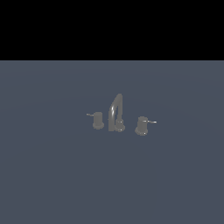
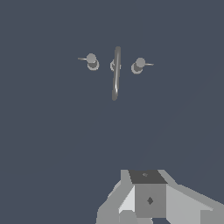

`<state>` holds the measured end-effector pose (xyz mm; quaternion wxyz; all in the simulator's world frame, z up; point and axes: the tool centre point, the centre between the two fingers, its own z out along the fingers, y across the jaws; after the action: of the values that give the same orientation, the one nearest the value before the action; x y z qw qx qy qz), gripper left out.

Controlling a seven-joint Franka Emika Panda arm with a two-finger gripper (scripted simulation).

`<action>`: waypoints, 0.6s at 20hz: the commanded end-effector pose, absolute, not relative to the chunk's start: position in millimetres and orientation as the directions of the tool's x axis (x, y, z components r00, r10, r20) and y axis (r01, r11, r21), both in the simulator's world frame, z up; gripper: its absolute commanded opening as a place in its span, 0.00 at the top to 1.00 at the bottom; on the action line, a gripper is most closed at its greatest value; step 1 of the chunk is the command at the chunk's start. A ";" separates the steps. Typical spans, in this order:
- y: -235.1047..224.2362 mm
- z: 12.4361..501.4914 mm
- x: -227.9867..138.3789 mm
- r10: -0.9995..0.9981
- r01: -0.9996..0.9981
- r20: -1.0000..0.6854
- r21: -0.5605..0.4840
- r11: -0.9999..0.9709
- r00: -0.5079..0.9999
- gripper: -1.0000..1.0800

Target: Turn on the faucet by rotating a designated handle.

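Observation:
The dull-grey faucet stands on a flat blue-grey floor (image 1: pixel 52 175). Its arched spout (image 1: pixel 116 111) is in the middle. The handle (image 1: pixel 141 125) is the stubby valve with a flared base at the exterior view's right, its thin pale lever (image 1: pixel 151 121) pointing right. The twin valve (image 1: pixel 98 120) at the exterior view's left has a leftward lever. The wrist view looks down on the spout (image 2: pixel 116 73), the handle (image 2: pixel 138 65) and the twin valve (image 2: pixel 91 61). Part of my gripper (image 2: pixel 148 199) shows in the wrist view, well away from the faucet. Its jaws are not clear. The arm is out of the exterior view.
A black band (image 1: pixel 112 28) fills the upper part of the exterior view, above the floor.

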<state>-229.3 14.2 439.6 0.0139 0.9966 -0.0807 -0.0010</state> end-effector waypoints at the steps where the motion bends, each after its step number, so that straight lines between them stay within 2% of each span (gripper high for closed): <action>1: 16.3 426.4 -218.7 -0.215 -0.215 0.001 0.027 -0.976 0.977 1.00; 12: 17.6 356.9 -159.1 -0.490 -0.490 0.003 0.020 -0.871 0.871 1.00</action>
<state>-167.5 18.2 366.9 0.0108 0.9725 -0.2328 -0.0015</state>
